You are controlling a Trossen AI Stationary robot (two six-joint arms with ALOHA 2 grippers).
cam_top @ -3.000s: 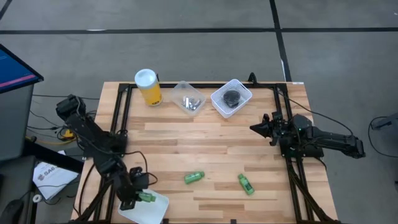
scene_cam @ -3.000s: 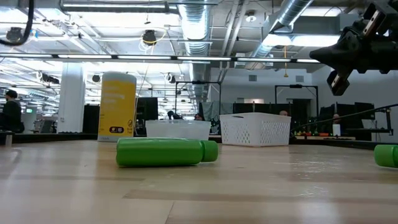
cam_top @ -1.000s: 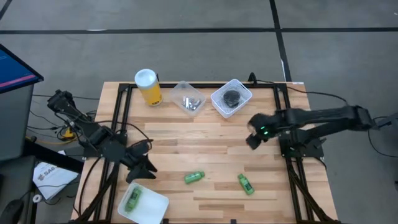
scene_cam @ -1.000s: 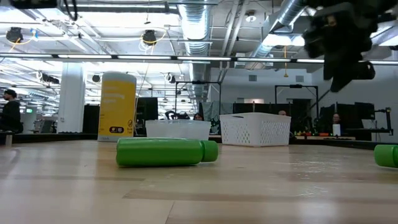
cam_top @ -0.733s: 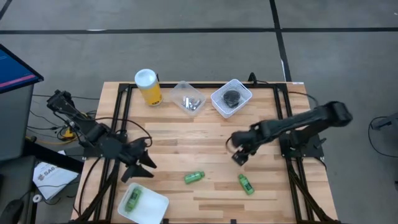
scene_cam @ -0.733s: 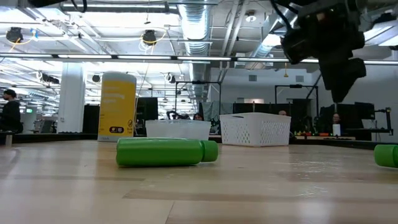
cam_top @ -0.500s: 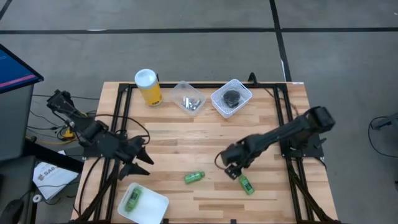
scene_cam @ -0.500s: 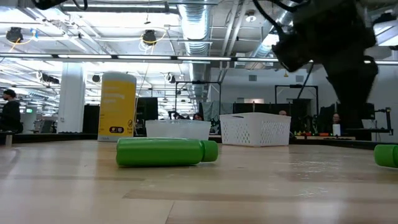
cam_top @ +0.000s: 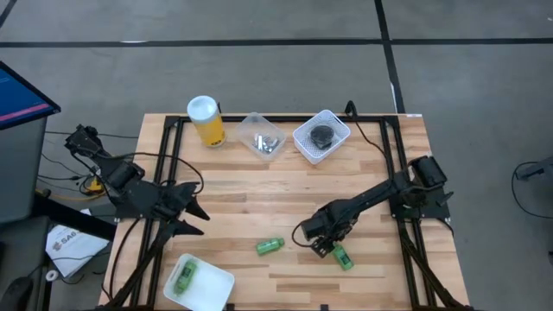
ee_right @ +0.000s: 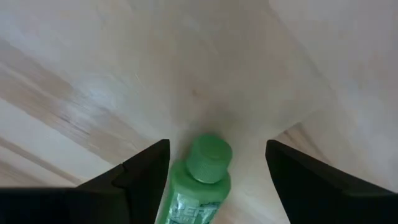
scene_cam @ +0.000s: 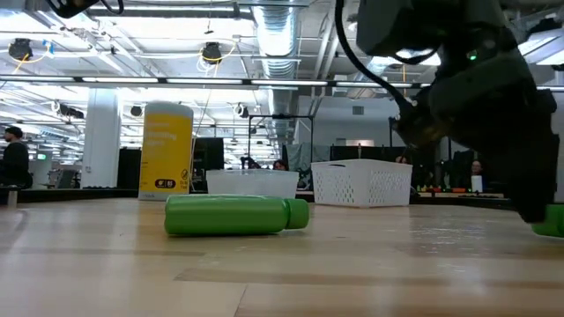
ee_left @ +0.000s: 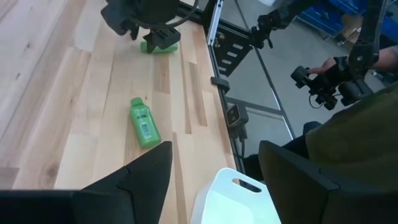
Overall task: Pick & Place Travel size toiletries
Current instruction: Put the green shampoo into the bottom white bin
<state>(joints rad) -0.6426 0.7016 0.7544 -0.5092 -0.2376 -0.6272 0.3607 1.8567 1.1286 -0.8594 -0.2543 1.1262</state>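
Observation:
Two green mini bottles lie on their sides on the wooden table, one near the middle (cam_top: 270,247) and one further right (cam_top: 343,257). A third green bottle (cam_top: 184,275) lies in the white tub (cam_top: 212,289) at the near left corner. My right gripper (cam_top: 320,247) is low over the right bottle and open. Its fingers stand on either side of the bottle's cap (ee_right: 210,153) without touching it. My left gripper (cam_top: 199,219) hovers open above the table's left part, beyond the tub. In the low view my right arm hides most of the right bottle (scene_cam: 553,220).
Along the far edge stand a yellow canister with a white lid (cam_top: 206,120), a clear tub (cam_top: 262,136) holding silvery tubes, and a white basket (cam_top: 321,136) holding dark round pieces. A black frame (cam_top: 169,147) runs along the table's sides. Bare wood lies between the arms.
My right gripper has swept from the table's right side toward the left and near edge. It has come down over the right green bottle. My left gripper has drawn back a little from the white tub toward the far edge. The bottles on the table have stayed where they were; the third, earlier in my left gripper, now lies in the tub.

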